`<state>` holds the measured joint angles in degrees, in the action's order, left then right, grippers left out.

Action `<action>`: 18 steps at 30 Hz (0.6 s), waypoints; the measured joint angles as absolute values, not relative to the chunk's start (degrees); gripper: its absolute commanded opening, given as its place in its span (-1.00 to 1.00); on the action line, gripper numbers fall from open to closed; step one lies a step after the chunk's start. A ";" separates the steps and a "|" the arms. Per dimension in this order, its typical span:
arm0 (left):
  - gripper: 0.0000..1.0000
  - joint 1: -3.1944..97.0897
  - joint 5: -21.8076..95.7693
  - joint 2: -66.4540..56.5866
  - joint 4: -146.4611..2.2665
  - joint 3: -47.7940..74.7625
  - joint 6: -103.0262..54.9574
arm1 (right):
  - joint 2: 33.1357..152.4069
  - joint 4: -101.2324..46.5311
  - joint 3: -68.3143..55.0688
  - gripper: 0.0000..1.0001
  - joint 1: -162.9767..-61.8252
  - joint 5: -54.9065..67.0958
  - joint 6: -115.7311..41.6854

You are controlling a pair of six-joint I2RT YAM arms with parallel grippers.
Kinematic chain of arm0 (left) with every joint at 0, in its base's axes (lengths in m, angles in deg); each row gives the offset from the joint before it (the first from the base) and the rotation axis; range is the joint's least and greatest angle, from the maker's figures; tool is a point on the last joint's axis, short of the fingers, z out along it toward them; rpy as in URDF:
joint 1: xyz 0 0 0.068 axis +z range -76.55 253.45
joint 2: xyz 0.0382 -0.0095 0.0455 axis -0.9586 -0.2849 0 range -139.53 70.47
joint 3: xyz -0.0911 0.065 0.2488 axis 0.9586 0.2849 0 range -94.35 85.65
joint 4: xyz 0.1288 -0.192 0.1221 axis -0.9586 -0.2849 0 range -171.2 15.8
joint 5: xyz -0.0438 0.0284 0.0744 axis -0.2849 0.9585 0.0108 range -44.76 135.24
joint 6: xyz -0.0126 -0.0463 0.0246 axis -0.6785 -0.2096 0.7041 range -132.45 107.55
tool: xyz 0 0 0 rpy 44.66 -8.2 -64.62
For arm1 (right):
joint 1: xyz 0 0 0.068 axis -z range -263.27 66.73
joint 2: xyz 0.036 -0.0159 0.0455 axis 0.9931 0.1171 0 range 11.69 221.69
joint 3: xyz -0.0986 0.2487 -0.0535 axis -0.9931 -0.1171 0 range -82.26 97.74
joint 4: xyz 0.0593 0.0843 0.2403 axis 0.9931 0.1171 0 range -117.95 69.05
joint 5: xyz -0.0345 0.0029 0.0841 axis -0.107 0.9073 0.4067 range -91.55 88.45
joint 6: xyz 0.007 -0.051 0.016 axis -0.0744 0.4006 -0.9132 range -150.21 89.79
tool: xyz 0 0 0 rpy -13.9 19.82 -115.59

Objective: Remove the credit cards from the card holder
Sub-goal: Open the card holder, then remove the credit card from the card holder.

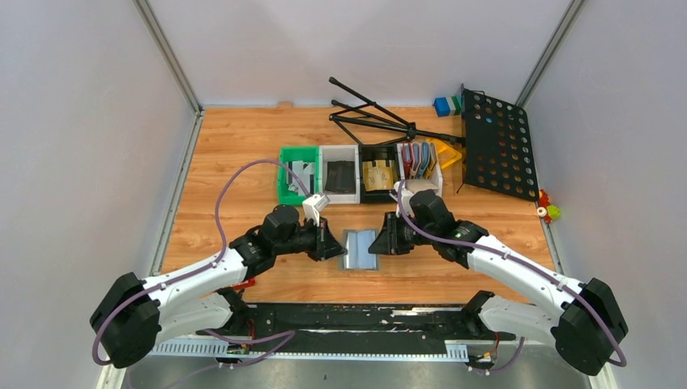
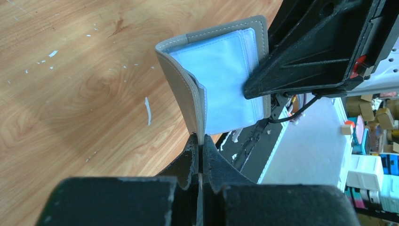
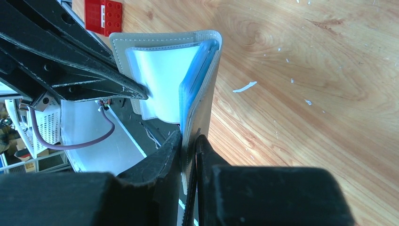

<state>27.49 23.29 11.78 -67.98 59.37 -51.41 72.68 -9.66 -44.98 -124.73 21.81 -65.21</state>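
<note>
The grey-blue card holder (image 1: 360,249) is held open between my two grippers, well above the wood near the table's front middle. My left gripper (image 1: 339,247) is shut on the edge of its left flap; the left wrist view shows the fingertips (image 2: 201,139) pinching the grey cover (image 2: 181,80). My right gripper (image 1: 381,243) is shut on the right flap, with the cover (image 3: 207,94) clamped between its fingertips (image 3: 189,137). The inner pockets (image 3: 160,77) look pale and bluish. The credit cards are hidden: I cannot make any out in the pockets.
A row of small bins stands behind the holder: green (image 1: 296,174), white (image 1: 340,173), black with a tan item (image 1: 378,174), and white with red and blue holders (image 1: 421,160). A black perforated stand (image 1: 496,142) lies at back right. A red brick (image 3: 102,16) lies near the front.
</note>
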 measured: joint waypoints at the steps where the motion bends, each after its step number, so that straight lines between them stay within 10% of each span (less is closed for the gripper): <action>1: -1.00 27.56 23.20 11.99 -67.96 59.46 -51.50 | 72.57 -9.68 -44.98 -0.99 -124.73 21.83 -65.21; 4: -0.96 27.97 23.05 13.28 -67.72 60.27 -52.07 | 72.29 -9.68 -44.98 -0.99 -124.73 21.90 -65.23; 9: -0.07 28.24 23.90 14.42 -68.24 61.08 -52.75 | 72.22 -9.71 -44.98 -1.00 -124.73 22.03 -65.23; 18: 0.72 28.24 29.25 11.38 -72.77 60.62 -52.88 | 73.19 -9.64 -43.23 -1.00 -125.80 21.04 -65.23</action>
